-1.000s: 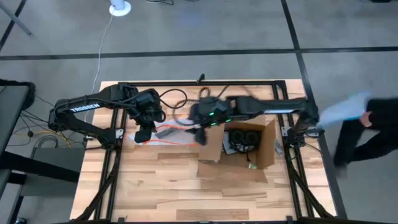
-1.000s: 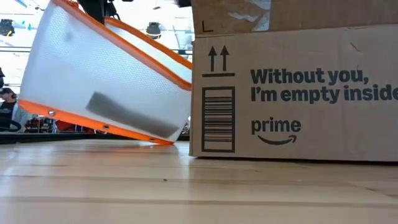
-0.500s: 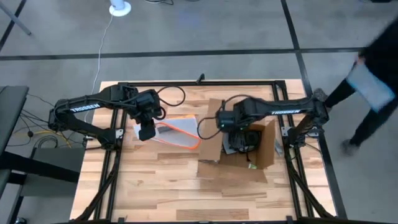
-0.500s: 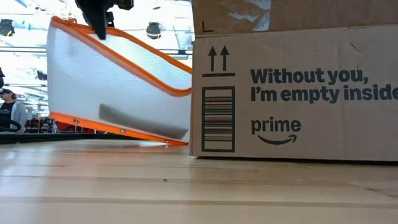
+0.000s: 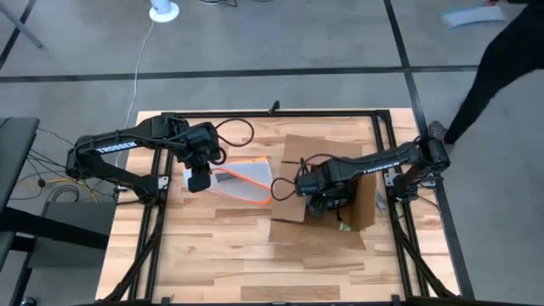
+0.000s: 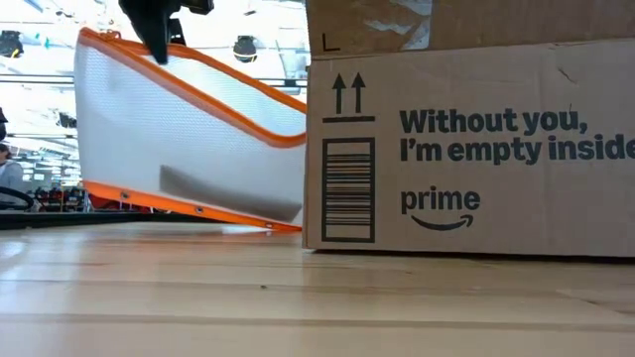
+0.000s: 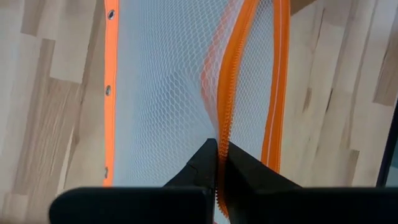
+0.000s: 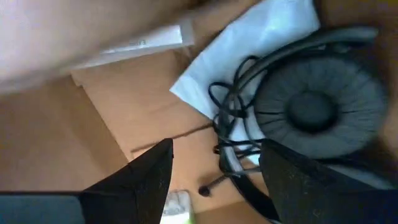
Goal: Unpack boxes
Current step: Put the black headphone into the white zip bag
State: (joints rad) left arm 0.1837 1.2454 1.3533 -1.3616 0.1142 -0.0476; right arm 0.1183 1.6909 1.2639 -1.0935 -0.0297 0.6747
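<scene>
Right pincer (image 5: pixel 324 192) reaches down into the open cardboard box (image 5: pixel 367 204), fingers spread apart and holding nothing; the right wrist view shows a black headset (image 8: pixel 317 112) with tangled cable lying on a white bag just ahead of the fingertips.

Box sits at roughly 3 o'clock from the worktop (image 5: pixel 221 255) centre, flaps folded out, printed side and barcode facing the low camera.

Left pincer (image 5: pixel 199 180) at about 10 o'clock, clamped on the orange zipper edge of a clear mesh pouch (image 5: pixel 242 180). The pouch hangs tilted, its lower end resting on the worktop and leaning against the box's side.

Step in hand, as judged: taking the contents out of the box. Next move calls for settling the open fingers over the headset band or cup, closing, then lifting clear of the box walls without snagging the cable.

A person walks the floor at 2 o'clock, well apart.
</scene>
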